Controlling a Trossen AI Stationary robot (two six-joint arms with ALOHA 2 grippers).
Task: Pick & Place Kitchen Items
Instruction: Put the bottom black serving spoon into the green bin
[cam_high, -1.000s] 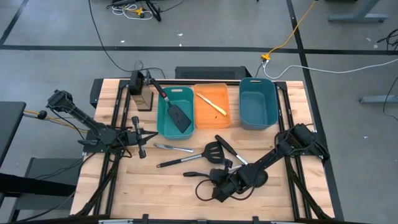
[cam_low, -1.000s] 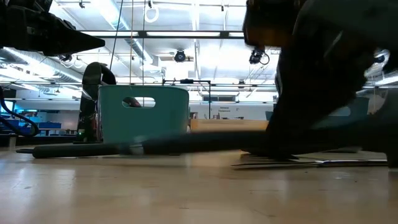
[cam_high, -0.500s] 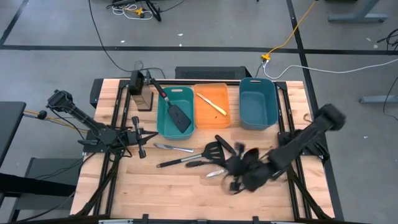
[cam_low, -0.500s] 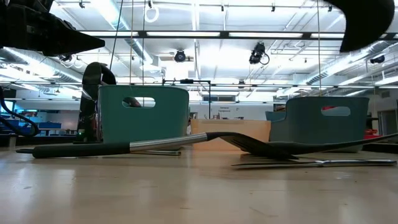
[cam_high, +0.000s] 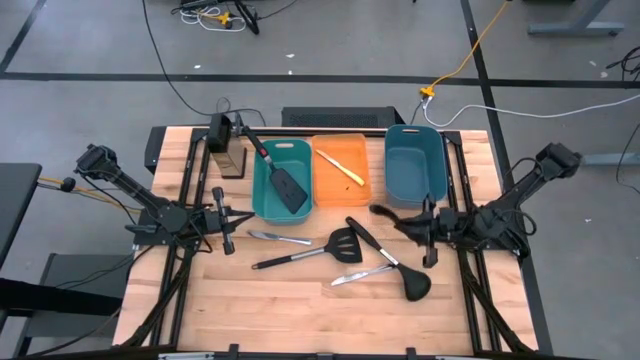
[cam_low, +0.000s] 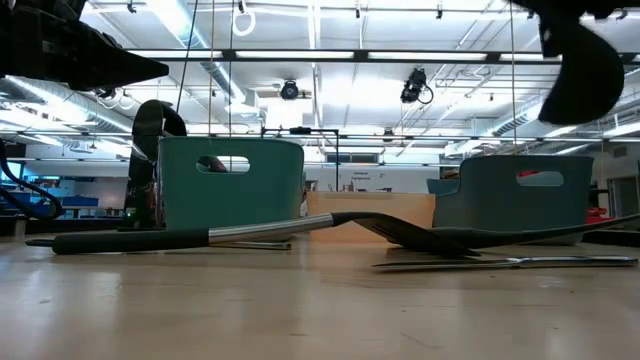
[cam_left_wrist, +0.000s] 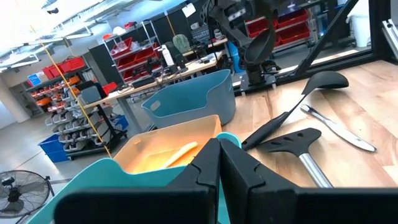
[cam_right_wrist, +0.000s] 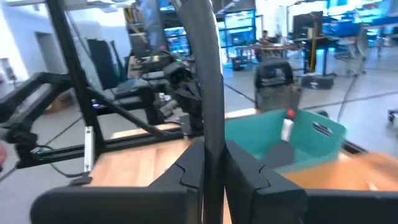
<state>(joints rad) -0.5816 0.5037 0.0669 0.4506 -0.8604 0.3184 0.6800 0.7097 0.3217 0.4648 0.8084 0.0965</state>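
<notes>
The right gripper (cam_high: 428, 228) is up off the table now, carrying a black utensil — a second ago it was down low among the pile near the front, and that pile is thinner for it. Fingers pinched tight on a slim black handle (cam_right_wrist: 207, 74), which stands straight up between them in the right wrist view; the low view shows a dark rounded head (cam_low: 583, 72) hanging high, so I'd call it a ladle. It hovers just in front of the right teal bin (cam_high: 414, 165), which looks empty, so a drop there seems the next call. The orange bin (cam_high: 342, 170) holds a cream-handled knife (cam_high: 341, 166); the left teal bin (cam_high: 282, 180) has a red-tipped black spatula (cam_high: 279, 172). On the wood lie a slotted spatula (cam_high: 344, 241), a black ladle (cam_high: 388, 258) and two silver knives (cam_high: 278, 237). The left gripper (cam_high: 221, 220) waits at the left edge, fingers together on nothing
</notes>
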